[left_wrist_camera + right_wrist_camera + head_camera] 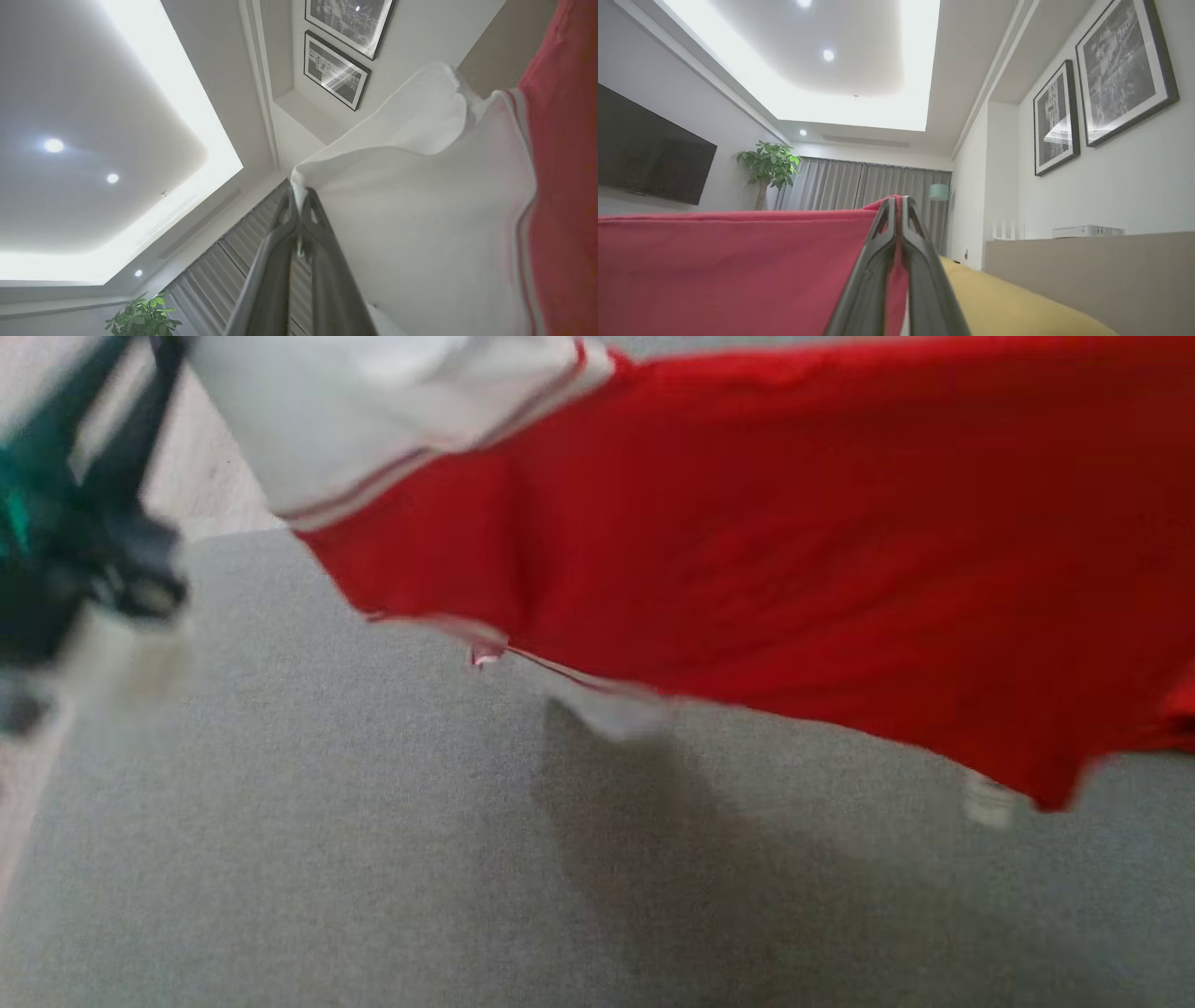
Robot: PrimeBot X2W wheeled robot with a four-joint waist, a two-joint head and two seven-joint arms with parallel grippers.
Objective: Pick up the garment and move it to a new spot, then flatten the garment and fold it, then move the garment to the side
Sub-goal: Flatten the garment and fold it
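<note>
Head view: garment (794, 551), red and white, hangs spread (blurred) above a grey surface (280, 849). Left wrist view: left gripper (297, 196), fingers pinched together on the garment's white edge. Right wrist view: right gripper (898, 203), fingers clamped on its red edge.

The red-and-white garment (794, 523) is soft, matt cloth, the grey surface (327, 859) reads as rough, felt-like matt fabric, and the long dark fingers (871, 280) of the right gripper (898, 201) show smooth plastic with a faint sheen.
</note>
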